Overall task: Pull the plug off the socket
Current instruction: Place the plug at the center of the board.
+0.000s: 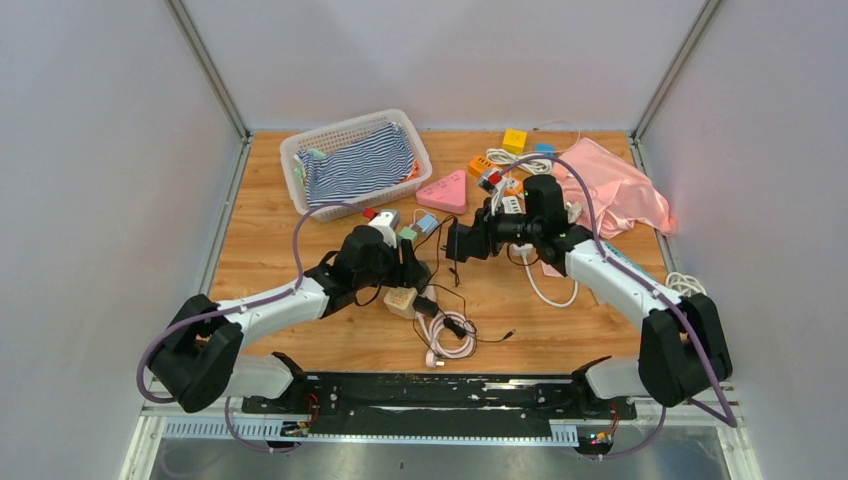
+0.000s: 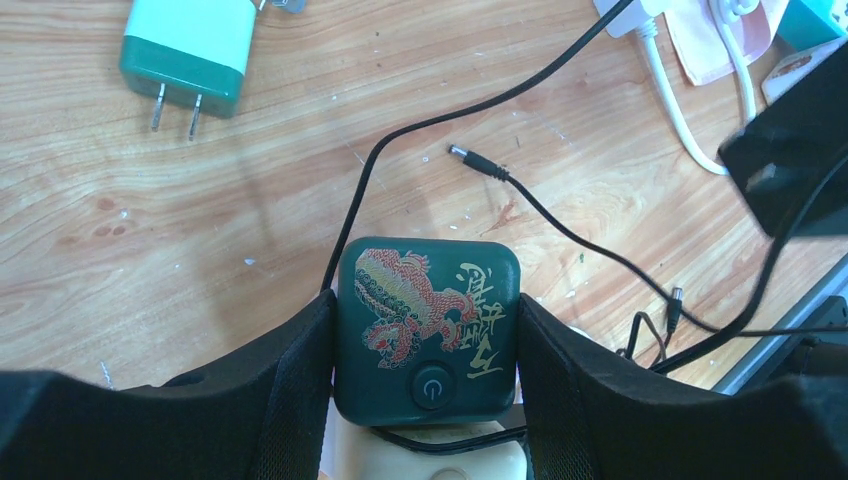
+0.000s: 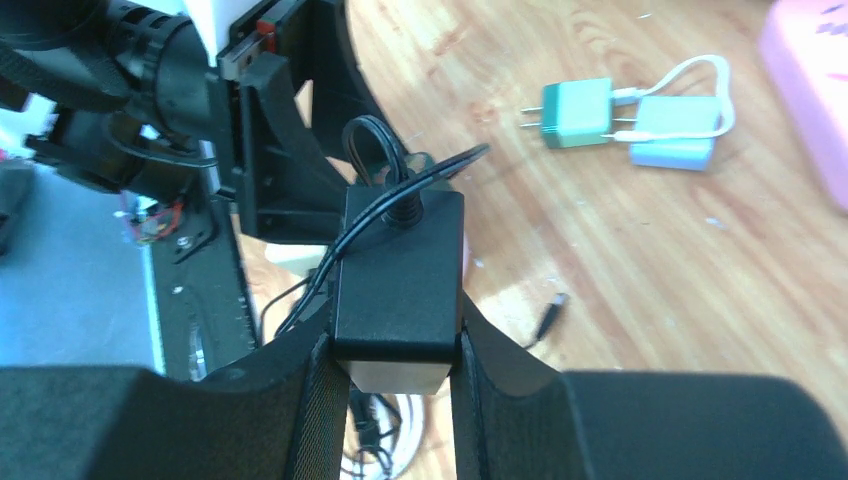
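Plug-and-socket tug, seemingly done already

Clamping the green socket (image 2: 400, 275) by its sides in the left gripper (image 2: 425, 315), presumably as an anchor against the pull; pinching the black plug (image 3: 400, 265) tight in the right gripper (image 3: 396, 335), up off the table (image 1: 560, 330) and well apart from the socket, cord (image 3: 378, 150) looping off the top; probably only needs setting down now.
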`<action>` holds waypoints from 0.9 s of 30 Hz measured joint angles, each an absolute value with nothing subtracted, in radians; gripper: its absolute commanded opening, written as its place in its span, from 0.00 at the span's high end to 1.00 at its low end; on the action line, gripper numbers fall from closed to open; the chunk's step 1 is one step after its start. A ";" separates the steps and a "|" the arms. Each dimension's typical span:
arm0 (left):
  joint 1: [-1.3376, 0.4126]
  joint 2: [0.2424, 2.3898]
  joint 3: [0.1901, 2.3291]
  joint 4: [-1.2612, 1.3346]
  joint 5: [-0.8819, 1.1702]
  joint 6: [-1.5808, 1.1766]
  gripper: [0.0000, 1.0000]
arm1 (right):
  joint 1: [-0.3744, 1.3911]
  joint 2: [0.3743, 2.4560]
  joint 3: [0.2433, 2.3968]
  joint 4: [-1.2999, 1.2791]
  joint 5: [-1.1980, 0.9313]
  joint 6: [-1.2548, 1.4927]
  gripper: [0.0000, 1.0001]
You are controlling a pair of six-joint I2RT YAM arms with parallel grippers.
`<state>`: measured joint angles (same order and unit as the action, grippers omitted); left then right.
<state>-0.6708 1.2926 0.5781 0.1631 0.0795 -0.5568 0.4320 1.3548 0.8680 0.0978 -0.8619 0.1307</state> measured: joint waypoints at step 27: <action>-0.671 1.343 0.629 0.142 0.060 -0.511 0.86 | 0.292 1.687 1.080 -0.274 -0.515 -0.162 0.01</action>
